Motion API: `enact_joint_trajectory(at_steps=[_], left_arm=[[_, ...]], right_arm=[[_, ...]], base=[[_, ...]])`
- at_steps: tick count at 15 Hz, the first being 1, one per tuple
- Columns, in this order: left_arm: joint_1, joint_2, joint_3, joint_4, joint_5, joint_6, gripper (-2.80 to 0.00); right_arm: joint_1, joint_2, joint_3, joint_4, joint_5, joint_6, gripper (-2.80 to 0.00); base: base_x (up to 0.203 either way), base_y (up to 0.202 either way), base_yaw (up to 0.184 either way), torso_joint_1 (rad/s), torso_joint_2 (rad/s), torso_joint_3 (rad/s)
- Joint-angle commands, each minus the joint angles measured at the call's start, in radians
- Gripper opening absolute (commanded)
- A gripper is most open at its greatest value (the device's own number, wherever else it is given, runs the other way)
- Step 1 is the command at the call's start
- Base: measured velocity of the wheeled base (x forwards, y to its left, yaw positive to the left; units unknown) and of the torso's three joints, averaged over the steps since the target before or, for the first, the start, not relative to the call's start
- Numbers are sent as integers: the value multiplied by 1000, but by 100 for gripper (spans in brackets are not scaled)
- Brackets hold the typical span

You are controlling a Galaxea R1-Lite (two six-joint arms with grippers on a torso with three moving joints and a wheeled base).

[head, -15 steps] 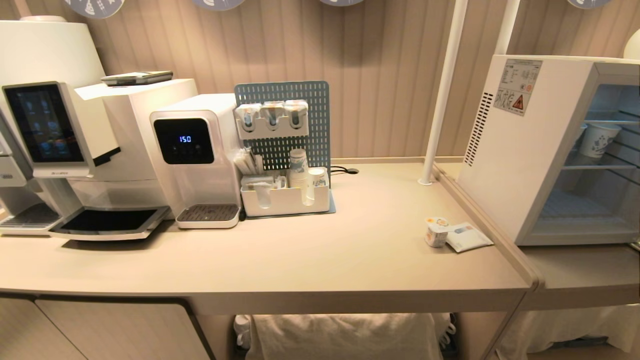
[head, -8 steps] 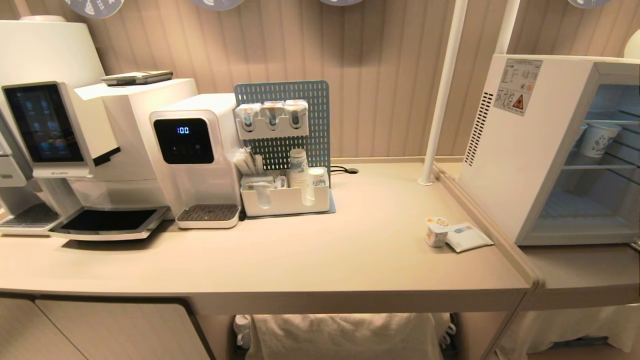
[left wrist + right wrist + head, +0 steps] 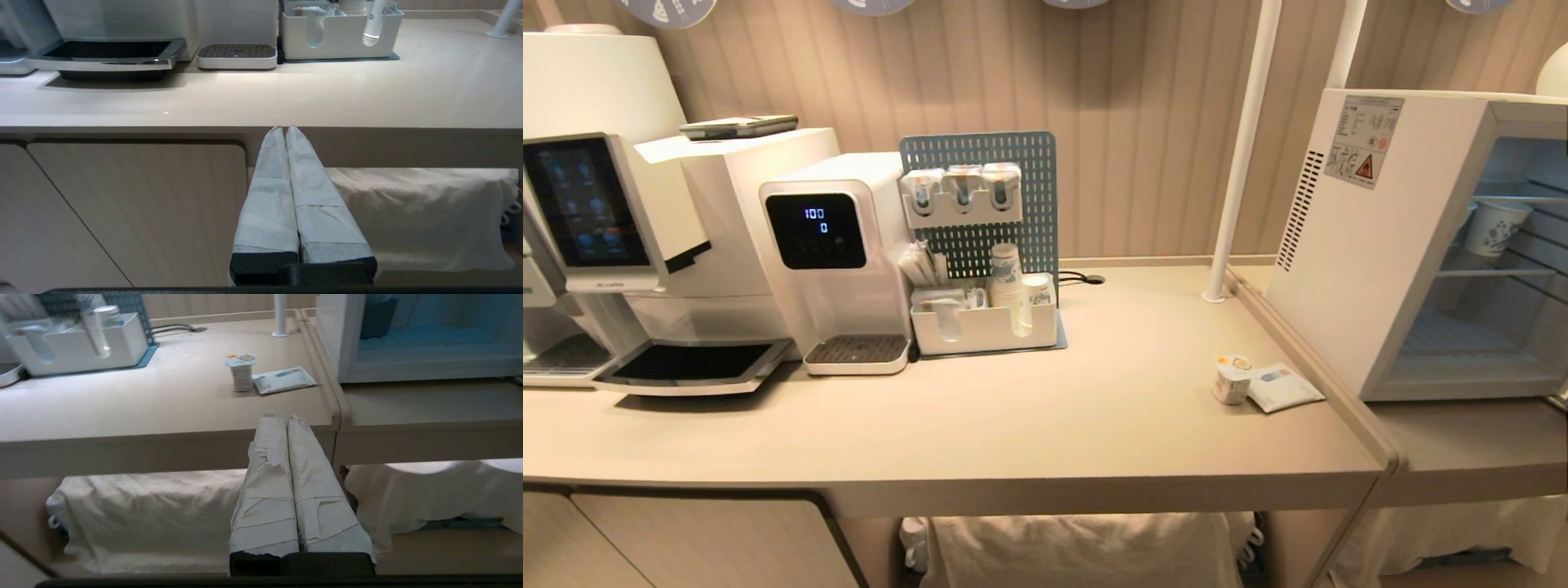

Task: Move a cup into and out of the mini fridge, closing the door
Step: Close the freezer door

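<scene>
The water dispenser's display [image 3: 815,222] is reading "100" above "0". The mini fridge [image 3: 1372,237], wearing a warning sticker [image 3: 1364,140], is standing open with a patterned paper cup [image 3: 1494,229] sitting on its wire shelf. The cup [image 3: 1232,379] is resting on the counter [image 3: 1013,425] beside a sachet [image 3: 1284,387]. The left claw [image 3: 284,130] and right claw [image 3: 283,416] are both staying clenched and empty below the counter edge.

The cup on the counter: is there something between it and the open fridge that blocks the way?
Nothing visible blocks it. The cup stands upright on the counter. A flat packet lies beside it on the fridge side, low enough to pass over. The mini fridge shows its inside, its door out of view.
</scene>
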Motion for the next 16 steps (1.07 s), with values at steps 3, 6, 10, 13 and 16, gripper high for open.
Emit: enact_joint_trajectory(at_steps=[3,6,10,13,16], left_arm=[[1,0,0,0,0,0,-280],[1,0,2,0,0,0,-280],[1,0,0,0,0,0,-280],[1,0,2,0,0,0,-280],[1,0,1,0,0,0,-280]], right_arm=[[-1,3,2,-1,-1,0,-280],[1,4,2,-2,-1,-1,-280],[-1,5,0,-2,0,-1,-280],[-1,5,2,-2,-1,0,-280],[-1,5,2,-2,-1,0,-280]], base=[[1,-163,5,3,3,1],[0,-195,-2,1,4,4],[0,-195,1,4,0,4],[0,-193,-1,2,5,5],[0,-195,-2,2,1,-1]])
